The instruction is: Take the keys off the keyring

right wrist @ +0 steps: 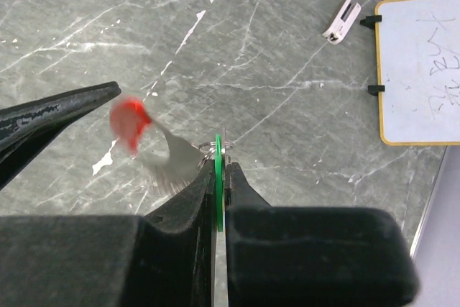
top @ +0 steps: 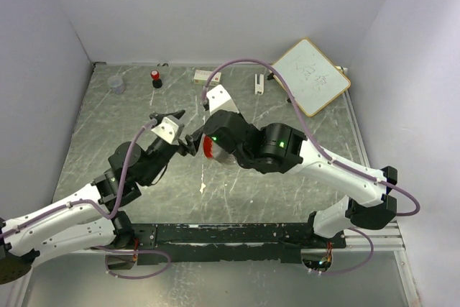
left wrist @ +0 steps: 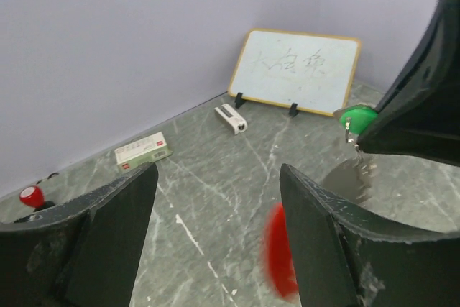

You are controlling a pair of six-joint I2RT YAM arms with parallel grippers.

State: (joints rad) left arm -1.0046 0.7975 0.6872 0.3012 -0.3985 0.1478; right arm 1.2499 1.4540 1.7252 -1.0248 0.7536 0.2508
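Green plastic head of the green key point(right wrist: 218, 174) is pinched edge-on in the right jaws, which are closed tight on it. That grip carries the whole bunch, clear of the tabletop point(right wrist: 287, 48).

- keyring point(right wrist: 210, 147): hangs just past the right jaw tips, threaded through the green key. Holding by the key head keeps the ring itself free to be worked.
- red key point(right wrist: 129, 121): dangles off the same ring, blade toward the ring and red head outward. It's blurred in both wrist views, so probably swinging.
- left jaws: open and gripping nothing. In the left wrist view the red key sits in the gap, close to the finger on the view's right. I can't tell if it touches.

My read: the right arm is the anchor and the left is lined up to clamp the red key and work it round and off the ring. Both keys look still threaded on, so the task is at an early stage.

Risk: a swinging key makes a poor target, so closing now could catch the ring or miss.

Further out, the whiteboard point(left wrist: 298, 70) and red-capped bottle point(left wrist: 30, 195) stand near the back wall, well apart from the work.
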